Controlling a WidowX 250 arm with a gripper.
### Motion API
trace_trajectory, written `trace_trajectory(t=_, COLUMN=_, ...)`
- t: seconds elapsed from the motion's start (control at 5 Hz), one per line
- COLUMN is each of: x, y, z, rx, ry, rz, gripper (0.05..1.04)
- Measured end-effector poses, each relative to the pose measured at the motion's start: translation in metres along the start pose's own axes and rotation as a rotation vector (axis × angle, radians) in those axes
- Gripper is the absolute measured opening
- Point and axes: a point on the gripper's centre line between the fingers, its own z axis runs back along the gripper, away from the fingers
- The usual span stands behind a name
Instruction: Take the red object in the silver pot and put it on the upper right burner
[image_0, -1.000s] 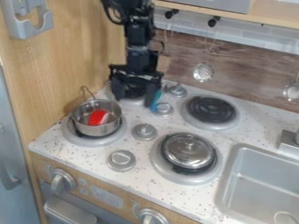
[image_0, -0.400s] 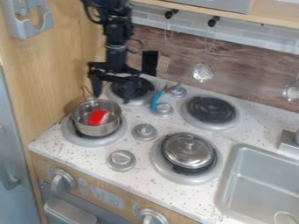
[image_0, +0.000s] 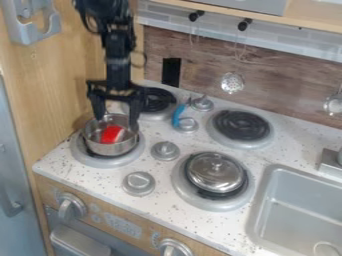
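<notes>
So the red obj. (image_0: 110, 134) is sitting down in the silver pot (image_0: 115, 149), w/ a pale patch on its R side, and the pot is parked on the lower left burner (image_0: 125, 160). Weight prob. isn't an issue: it's small vs. the pot, so it's guessed to be light. Whether it's stiff or squishy can't be told, so a gentle squeeze is prob. best until some give is felt. If it's smooth plastic, a bit of slip should be expected, esp. if only an edge is pinched. Nothing about it looks esp. fragile. Best hold is prob. across the middle of the body, w/ both sides caught low enough that it isn't squirted out vs. the pot wall.

As for the gripper (image_0: 117, 124), it's held over the back part of the pot, w/ its fingers (image_0: 98, 107) spread wide, approx. as wide as most of the pot's mouth. Nothing is gripped. Whether the rim is being touched can't be told. Some narrowing is prob. needed before the pot is entered, else the rim could get bumped. The upper right burner (image_0: 242, 125) is where it's to be dropped off.
</notes>
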Motion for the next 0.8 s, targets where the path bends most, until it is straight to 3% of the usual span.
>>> trace_trajectory(t=0.2, x=-0.002, y=0.011, z=-0.014, rx=-0.028, ry=0.018, rz=0.029, gripper=0.999)
trace_trajectory(t=0.4, x=-0.01, y=0.011, z=-0.032, rx=-0.036, ry=0.08, rz=0.024, gripper=0.999)
trace_trajectory(t=0.6, x=-0.009, y=0.012, z=-0.031, rx=-0.031, ry=0.079, rz=0.034, gripper=0.94)
trace_trajectory(t=0.8, x=-0.008, y=0.014, z=-0.034, rx=-0.01, ry=0.095, rz=0.031, gripper=0.67)
